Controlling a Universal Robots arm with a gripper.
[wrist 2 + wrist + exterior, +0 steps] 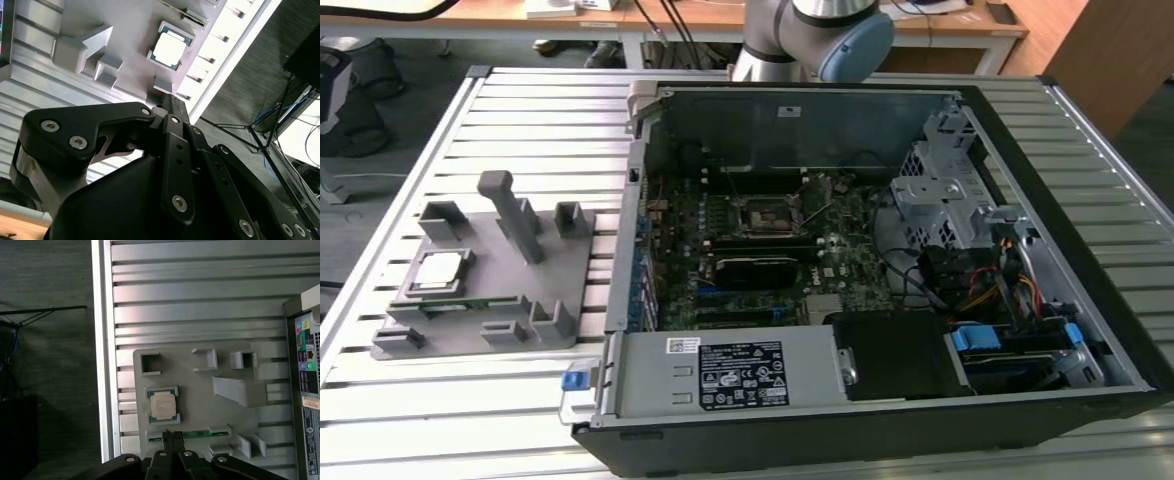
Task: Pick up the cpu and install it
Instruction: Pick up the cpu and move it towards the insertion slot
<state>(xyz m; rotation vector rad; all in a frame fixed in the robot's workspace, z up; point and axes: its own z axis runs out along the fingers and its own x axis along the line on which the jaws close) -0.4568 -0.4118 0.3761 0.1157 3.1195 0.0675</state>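
Small square silver-topped cpu not yet picked: lies in pocket of grey plastic fixture tray, by slatted metal table edge at the exterior view's left. Black gripper hovers over tray, fingertips together, empty. Motherboard socket vacant.

An open computer case lies on the slatted tabletop, its motherboard exposed. A grey fixture tray sits beside it.

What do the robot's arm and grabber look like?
The arm is made of shiny silver-grey tubes with a round light-blue cap at its joint. The gripper is black, built from flat jointed bars held together by round silver screws.
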